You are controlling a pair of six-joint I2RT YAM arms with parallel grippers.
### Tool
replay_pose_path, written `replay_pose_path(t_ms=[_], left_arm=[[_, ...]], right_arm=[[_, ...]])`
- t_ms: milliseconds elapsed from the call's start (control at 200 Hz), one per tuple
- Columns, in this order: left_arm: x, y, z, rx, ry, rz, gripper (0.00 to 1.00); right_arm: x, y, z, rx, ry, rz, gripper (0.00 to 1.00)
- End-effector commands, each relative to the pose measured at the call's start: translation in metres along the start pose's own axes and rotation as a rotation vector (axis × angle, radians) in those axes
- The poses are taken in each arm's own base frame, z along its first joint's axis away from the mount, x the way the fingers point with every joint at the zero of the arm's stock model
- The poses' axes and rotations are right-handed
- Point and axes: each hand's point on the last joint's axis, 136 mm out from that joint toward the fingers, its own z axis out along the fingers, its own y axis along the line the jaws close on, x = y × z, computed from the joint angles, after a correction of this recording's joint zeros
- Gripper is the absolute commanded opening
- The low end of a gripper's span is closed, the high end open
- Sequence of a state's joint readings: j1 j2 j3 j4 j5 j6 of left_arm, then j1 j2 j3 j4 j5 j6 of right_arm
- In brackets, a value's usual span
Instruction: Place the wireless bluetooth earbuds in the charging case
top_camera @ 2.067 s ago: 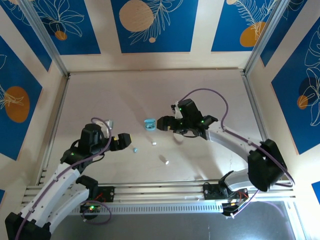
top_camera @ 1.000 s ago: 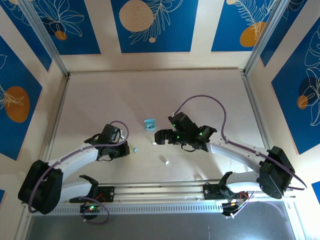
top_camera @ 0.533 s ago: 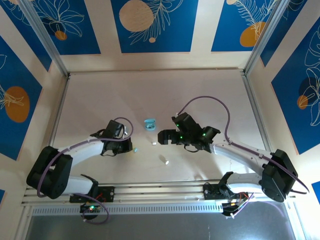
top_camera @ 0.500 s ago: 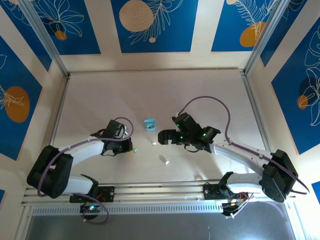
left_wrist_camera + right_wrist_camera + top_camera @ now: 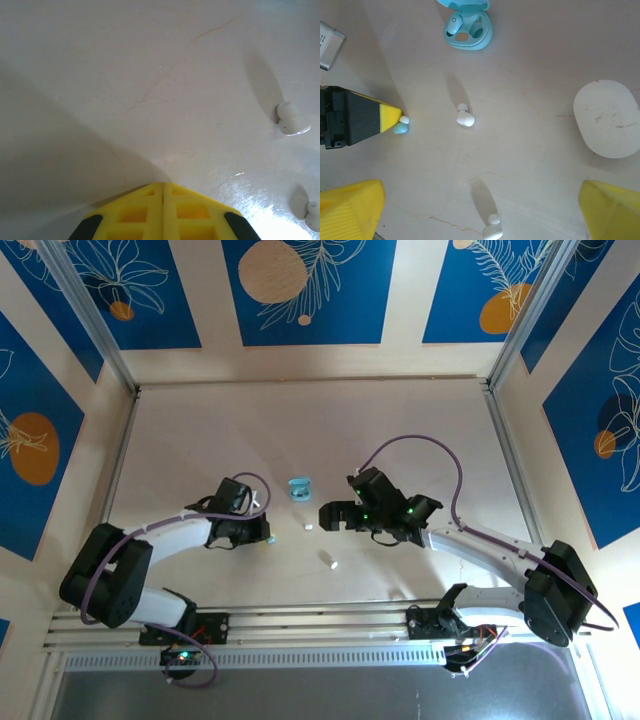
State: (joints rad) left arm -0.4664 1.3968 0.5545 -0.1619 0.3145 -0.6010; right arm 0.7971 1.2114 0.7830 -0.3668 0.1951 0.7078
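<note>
We judge it barely begun: two white pebble-like earbuds (image 5: 465, 119) lie loose on the bench (image 5: 535, 65) near the open light-blue oval case (image 5: 485, 35). Left tool (image 5: 163, 187), pressed together, touches a light-blue earbud (image 5: 399, 128); right tool (image 5: 332, 515) spread.

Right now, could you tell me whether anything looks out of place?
Nothing looks damaged, but one white earbud and a second white earbud, nearer the arms, lie loose on the table. A light blue earbud sits at the tip of the shut left claw, outside the open blue case.
</note>
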Motion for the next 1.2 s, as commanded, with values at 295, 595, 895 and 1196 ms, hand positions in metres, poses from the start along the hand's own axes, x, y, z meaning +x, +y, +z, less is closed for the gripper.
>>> replay_pose_path(t_ms=[295, 595, 895, 1196], left_arm=[[-0.006, -0.024, 0.003, 0.064, 0.008, 0.040, 0.00], [-0.029, -0.038, -0.025, 0.064, -0.116, 0.091, 0.15], [-0.028, -0.036, -0.102, 0.033, -0.344, 0.109, 0.57], [0.010, -0.032, -0.175, 0.103, -0.469, 0.041, 0.99]], right_arm=[[-0.001, 0.002, -0.006, -0.031, -0.012, -0.004, 0.99], [0.001, 0.009, -0.009, -0.066, -0.008, -0.023, 0.99], [0.002, 0.037, -0.018, -0.105, -0.004, -0.149, 1.00], [0.006, 0.080, -0.014, -0.161, 0.039, -0.293, 0.91]])
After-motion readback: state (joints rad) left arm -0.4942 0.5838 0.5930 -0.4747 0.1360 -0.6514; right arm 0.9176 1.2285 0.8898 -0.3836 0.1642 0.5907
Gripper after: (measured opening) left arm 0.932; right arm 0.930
